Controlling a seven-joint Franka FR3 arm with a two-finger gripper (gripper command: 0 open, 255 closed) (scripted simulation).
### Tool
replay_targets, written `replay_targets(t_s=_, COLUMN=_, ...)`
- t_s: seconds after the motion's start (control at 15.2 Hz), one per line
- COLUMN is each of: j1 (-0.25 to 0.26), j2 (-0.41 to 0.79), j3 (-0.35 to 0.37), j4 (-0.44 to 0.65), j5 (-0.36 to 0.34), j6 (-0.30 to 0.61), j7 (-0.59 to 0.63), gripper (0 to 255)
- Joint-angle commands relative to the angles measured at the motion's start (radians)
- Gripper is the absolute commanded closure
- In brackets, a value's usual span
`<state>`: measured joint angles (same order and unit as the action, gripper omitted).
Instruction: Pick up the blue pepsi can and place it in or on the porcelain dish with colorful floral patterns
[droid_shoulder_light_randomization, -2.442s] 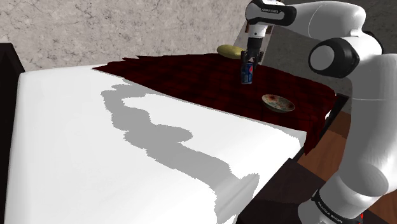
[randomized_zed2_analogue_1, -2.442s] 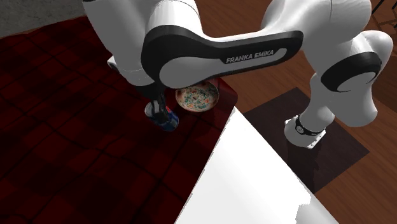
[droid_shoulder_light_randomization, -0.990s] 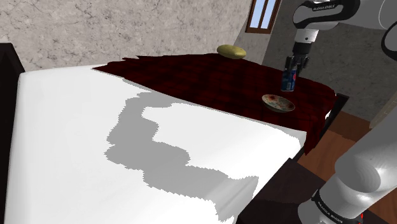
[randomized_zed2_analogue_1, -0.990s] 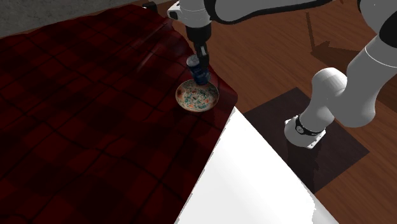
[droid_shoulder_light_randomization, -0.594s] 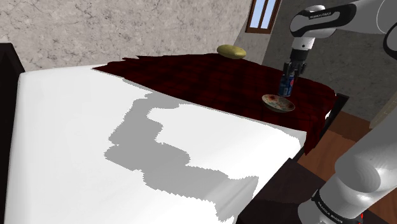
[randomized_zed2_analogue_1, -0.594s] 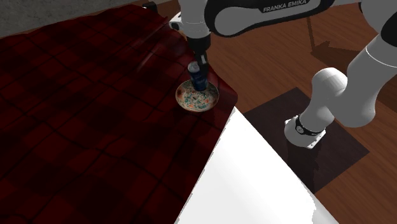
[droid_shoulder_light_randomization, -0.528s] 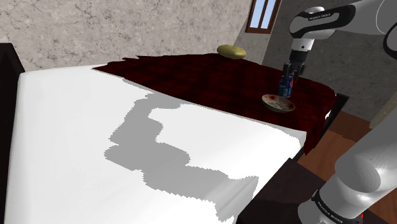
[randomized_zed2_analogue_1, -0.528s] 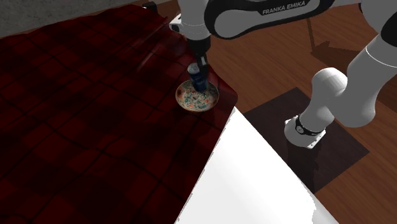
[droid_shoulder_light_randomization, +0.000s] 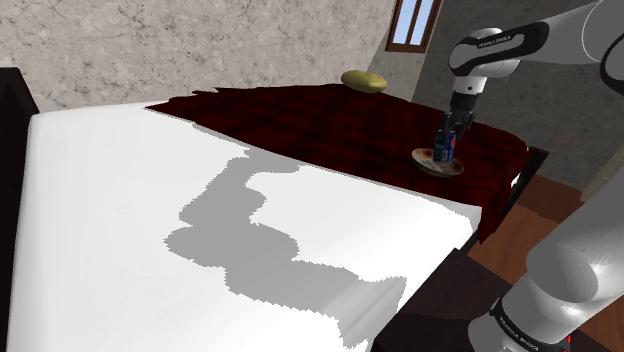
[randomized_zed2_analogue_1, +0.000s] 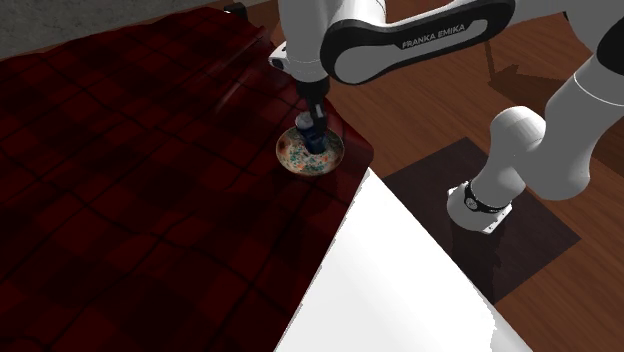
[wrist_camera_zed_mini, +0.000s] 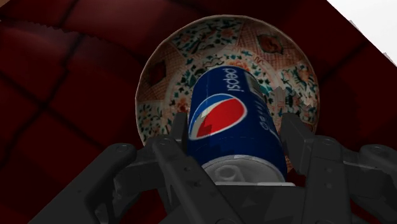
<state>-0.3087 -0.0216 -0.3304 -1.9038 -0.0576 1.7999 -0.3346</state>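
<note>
My gripper pinches the blue Pepsi can over the floral dish, toward its twelve o'clock side in the second exterior view; carrying looks done, and I judge that setting down and releasing remain.

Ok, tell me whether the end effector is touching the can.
Touching. In the wrist view the end effector has its two fingers pressed against opposite sides of the can, with no gap on either side, above the dish.
</note>
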Motion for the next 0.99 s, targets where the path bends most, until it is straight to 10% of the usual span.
replay_targets(t_s=0.0, j1=0.0, j2=0.003, j3=-0.001, j4=-0.007, j5=0.001, j6=0.011, j7=-0.001, gripper=255)
replay_targets(t_s=0.4, j1=0.0, j2=0.003, j3=-0.001, j4=-0.007, j5=0.001, j6=0.011, j7=-0.001, gripper=255)
replay_targets(t_s=0.46, j1=0.0, j2=0.003, j3=-0.001, j4=-0.007, j5=0.001, j6=0.011, j7=-0.001, gripper=0)
replay_targets(t_s=0.92, j1=0.001, j2=0.003, j3=0.001, j4=0.061, j5=0.002, j6=-0.057, j7=-0.001, gripper=0)
